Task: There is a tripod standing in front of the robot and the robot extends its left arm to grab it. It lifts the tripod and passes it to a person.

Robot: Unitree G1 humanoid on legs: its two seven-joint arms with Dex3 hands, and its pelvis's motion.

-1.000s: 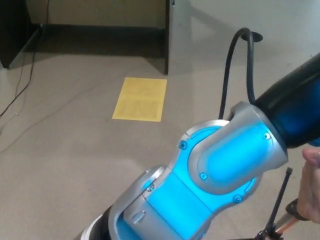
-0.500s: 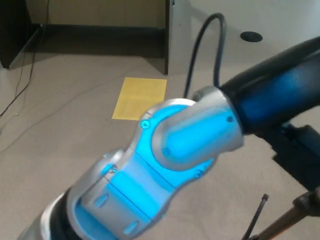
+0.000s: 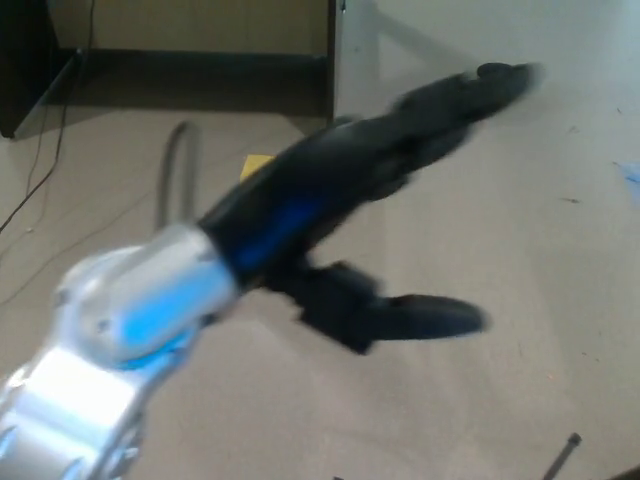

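Only a thin dark rod of the tripod [image 3: 562, 452] shows, at the frame's 5 o'clock corner, apart from the robot.

Well up from it, the left hand [image 3: 420, 200] is blurred and holds nothing, its fingers spread: two reach toward 2 o'clock, the thumb [image 3: 425, 316] juts toward 3 o'clock. Its silver and blue arm [image 3: 130, 310] enters from 8 o'clock. Behind the arm, a yellow sheet [image 3: 255, 165] lies on the floor [image 3: 560, 260].

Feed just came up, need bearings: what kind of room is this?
Probably an office or lab: carpeted floor, a loose cable trailing across it, and a dark furniture base against the wall.
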